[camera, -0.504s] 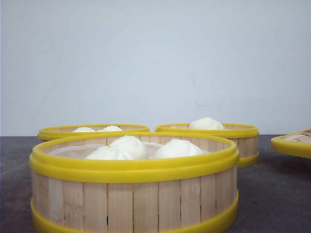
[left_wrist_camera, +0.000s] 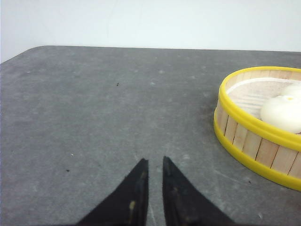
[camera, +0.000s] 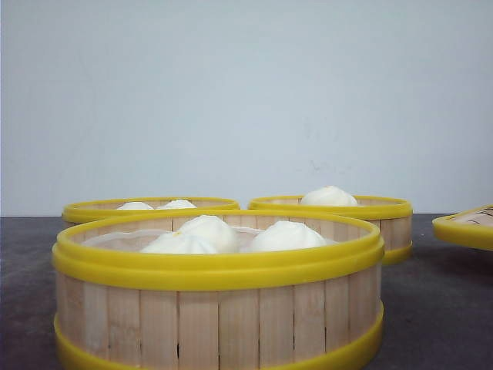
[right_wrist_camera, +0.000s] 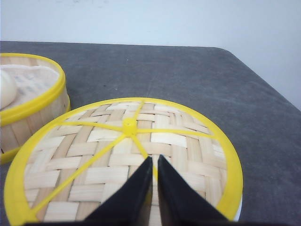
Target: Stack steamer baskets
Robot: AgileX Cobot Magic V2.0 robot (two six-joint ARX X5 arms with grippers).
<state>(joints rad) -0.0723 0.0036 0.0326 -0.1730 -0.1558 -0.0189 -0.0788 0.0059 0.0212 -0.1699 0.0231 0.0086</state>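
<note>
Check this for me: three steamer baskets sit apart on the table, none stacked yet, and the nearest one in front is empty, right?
Not quite. The front view shows the nearest basket holding three white buns, so it is not empty. The rest holds: the three baskets stand apart on the table, with the back-left basket and the back-right basket behind it, none stacked yet.

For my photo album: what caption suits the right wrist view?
Closed black tool poised over a woven bamboo lid with yellow rim, beside a slatted wooden steamer basket.
</note>
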